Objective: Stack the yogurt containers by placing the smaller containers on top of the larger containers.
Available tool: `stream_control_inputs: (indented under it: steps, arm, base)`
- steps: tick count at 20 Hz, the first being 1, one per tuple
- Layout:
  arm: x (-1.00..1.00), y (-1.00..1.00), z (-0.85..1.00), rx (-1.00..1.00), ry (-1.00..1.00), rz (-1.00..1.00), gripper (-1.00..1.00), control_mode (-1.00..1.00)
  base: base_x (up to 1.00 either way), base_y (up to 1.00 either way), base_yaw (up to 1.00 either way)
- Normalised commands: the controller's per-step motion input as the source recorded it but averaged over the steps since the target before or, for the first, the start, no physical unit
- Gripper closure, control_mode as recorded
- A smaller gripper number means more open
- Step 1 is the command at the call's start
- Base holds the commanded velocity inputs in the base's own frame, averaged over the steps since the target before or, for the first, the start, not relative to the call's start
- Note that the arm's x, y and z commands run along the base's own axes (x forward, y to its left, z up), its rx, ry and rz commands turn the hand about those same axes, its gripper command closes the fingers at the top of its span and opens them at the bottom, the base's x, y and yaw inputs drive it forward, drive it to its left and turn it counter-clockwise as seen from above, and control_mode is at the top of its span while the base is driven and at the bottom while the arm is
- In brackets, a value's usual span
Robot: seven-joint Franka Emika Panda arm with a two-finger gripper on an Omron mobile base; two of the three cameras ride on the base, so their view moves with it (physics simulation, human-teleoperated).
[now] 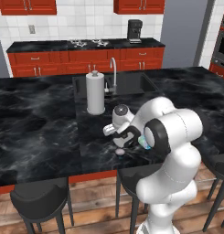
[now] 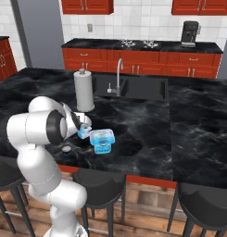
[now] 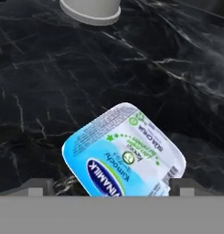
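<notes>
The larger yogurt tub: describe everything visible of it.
The wider light-blue squarish plastic yogurt tub stands upright on the black marbled island counter, near the front edge. Its flat white-and-pale-green lid is sealed on, above a darker blue base. The small light-blue yogurt cup is held in the claw close to its left; whether they touch cannot be told.

Glossy white, rounded robot arm (image 1: 170, 151) of bulbous segments, with dark grey bands and black round caps at the joints. Behind the claw, a pale grey wrist knob. Two small dark grey squarish fingertips (image 3: 39, 185).
</notes>
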Motion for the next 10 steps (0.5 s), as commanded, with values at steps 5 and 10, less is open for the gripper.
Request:
stream_control_inputs:
  steps: [5, 10]
  arm:
    - [0.14, 0.00, -0.17, -0.04, 0.00, 0.00, -1.00, -1.00]
    - [0.21, 0.01, -0.24, -0.05, 0.00, 0.00, -1.00, -1.00]
  base:
    - [0.00, 0.00, 0.00]
    - [0.00, 0.00, 0.00]
